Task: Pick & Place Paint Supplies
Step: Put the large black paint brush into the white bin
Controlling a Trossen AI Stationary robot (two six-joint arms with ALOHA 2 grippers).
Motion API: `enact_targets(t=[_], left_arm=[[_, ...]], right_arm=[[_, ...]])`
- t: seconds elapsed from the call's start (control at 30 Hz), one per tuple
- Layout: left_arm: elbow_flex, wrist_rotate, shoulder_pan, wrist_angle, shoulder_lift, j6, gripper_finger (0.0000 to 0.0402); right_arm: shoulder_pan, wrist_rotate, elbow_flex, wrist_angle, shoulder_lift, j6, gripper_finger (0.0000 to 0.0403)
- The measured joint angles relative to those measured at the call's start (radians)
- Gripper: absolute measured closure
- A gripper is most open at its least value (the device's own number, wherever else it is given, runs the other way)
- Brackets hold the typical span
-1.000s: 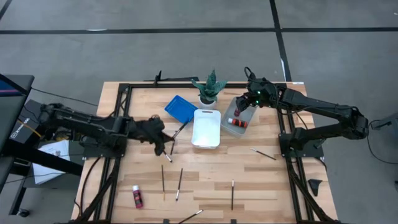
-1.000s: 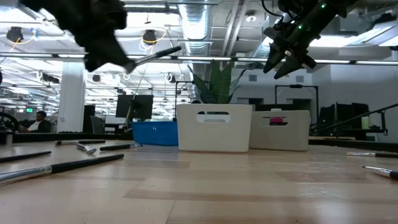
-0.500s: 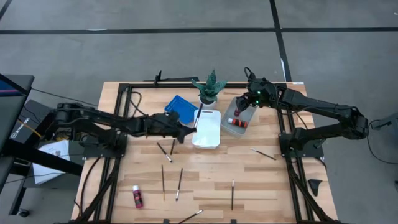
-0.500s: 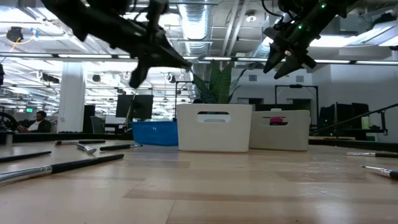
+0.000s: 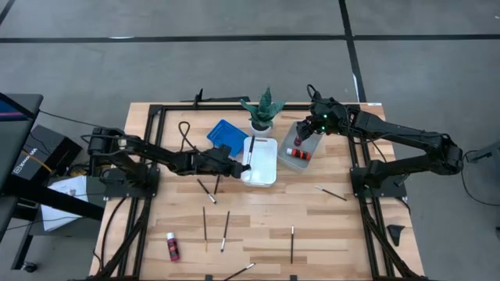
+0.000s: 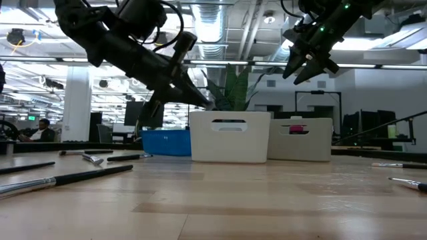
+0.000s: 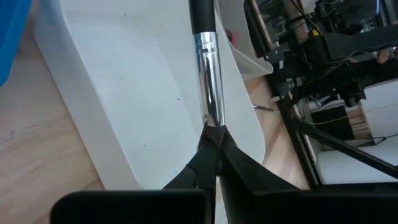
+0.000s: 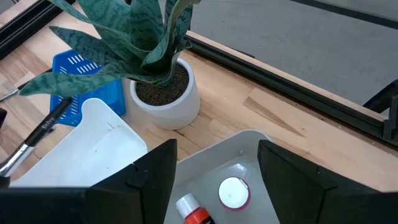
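Near edge of worktop [image 5: 312, 234]: a red bottle [image 5: 172, 247] with a white cap lies at about 7 o'clock; four loose paintbrushes [image 5: 205, 226] lie just past it, spread from 7 to 5 o'clock, none touching another.
Mid worktop: two short brushes [image 5: 205, 187] lie near the centre at 9 o'clock; one more brush [image 5: 331, 193] lies apart at 3 o'clock.
Left hand [image 5: 242, 162]: pressed together, pinching a paintbrush [image 7: 208, 81] by its bristles; it hangs over the 9 o'clock rim of the white tray [image 5: 262, 168], the dark handle pointing on across the tray.
White tray: sits just past centre, at 12 o'clock.
Blue tray [image 5: 226, 136]: just beside the white tray, at 11 o'clock.
Grey tray [image 5: 301, 160]: at 1 o'clock, touching or nearly touching the white tray; two red bottles [image 8: 233, 193] with white caps lie inside.
Right hand [image 5: 303, 140]: partly open, holding nothing, hovering above the grey tray.
Potted plant [image 5: 262, 112]: far edge, 12 o'clock, behind the white tray.
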Motion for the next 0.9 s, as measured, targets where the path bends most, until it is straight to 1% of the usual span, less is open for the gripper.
enact_targets(t=[0.57, 0.67, 0.9], left_arm=[[0.000, -0.001, 0.000, 0.014, 0.001, 0.003, 0.0397], [0.000, -0.004, 0.000, 0.032, 0.001, 0.004, 0.0386], [0.000, -0.018, 0.000, 0.046, 0.001, 0.005, 0.0346]], right_arm=[[0.000, 0.000, 0.000, 0.000, 0.000, 0.000, 0.0182], [0.000, -0.001, 0.000, 0.000, 0.000, 0.000, 0.0182], [0.000, -0.001, 0.000, 0.000, 0.000, 0.000, 0.0182]])
